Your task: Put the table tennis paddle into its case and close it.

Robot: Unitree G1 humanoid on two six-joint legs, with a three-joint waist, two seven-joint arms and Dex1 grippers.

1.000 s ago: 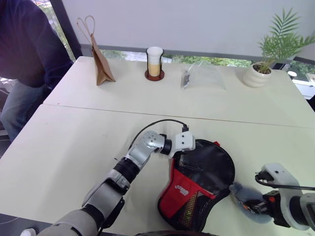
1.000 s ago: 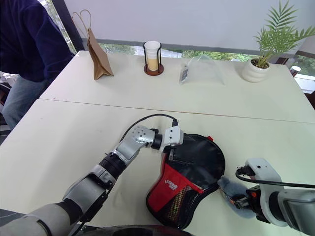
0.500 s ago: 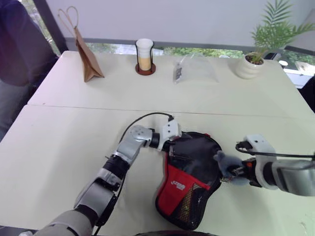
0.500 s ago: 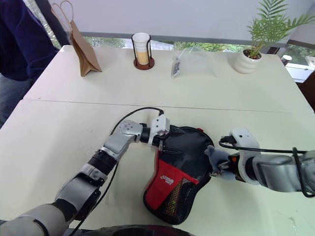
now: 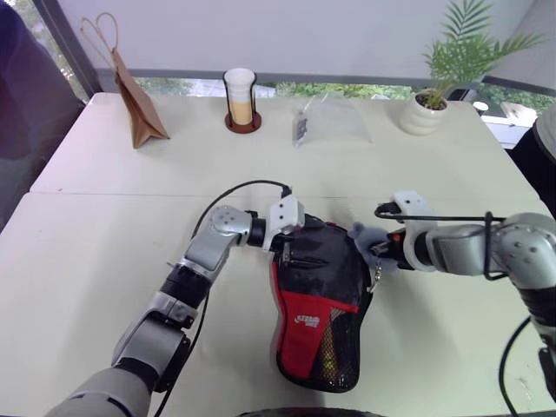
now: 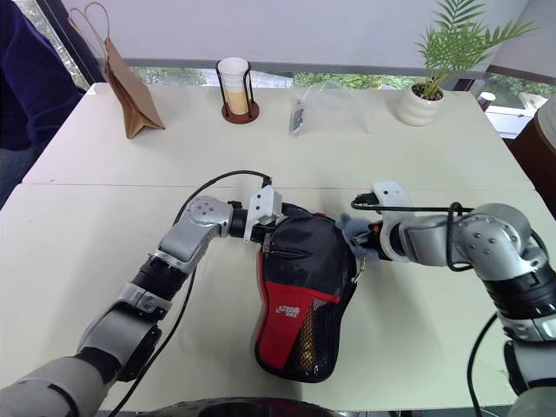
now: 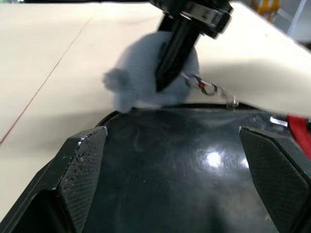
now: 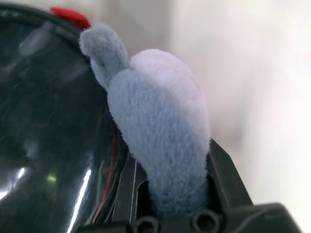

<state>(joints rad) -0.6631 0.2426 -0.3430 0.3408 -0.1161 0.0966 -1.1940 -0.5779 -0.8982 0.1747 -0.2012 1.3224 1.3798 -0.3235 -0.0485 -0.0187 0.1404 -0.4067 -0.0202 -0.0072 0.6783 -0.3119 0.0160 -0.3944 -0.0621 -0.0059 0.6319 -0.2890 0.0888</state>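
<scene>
1. The case [image 5: 321, 300] lies flat on the near half of the pale counter [image 5: 104, 261], its round black end away from the robot and its red panel and mesh pocket toward the robot. The near tip is close to the counter's front edge.
2. The paddle cannot be made out as a separate object; a dark glossy curved surface shows in both wrist views, but it cannot be told whether that is the paddle's rubber or the case fabric.
3. Left gripper [image 5: 291, 248]: jaws spread wide over the upper left edge of the case's round end. In the left wrist view both black fingers [image 7: 80, 160] flank the glossy black surface; actual contact cannot be confirmed.
4. Right gripper [image 5: 375, 254]: jaws closed on a fluffy grey-blue charm [image 8: 155, 141] at the upper right edge of the case. The fingertips are buried in the fur.
5. A small metal chain [image 7: 209, 89] runs from the charm toward the case rim; its attachment point is blurred.
6. Far half of the counter: brown paper bag [image 5: 130, 109], cup in a wire holder [image 5: 240, 98], clear plastic bag [image 5: 330, 122], potted plant [image 5: 426, 100], all well apart from the case.
7. A person in dark clothing [image 5: 26, 95] is cut off at the left edge.
</scene>
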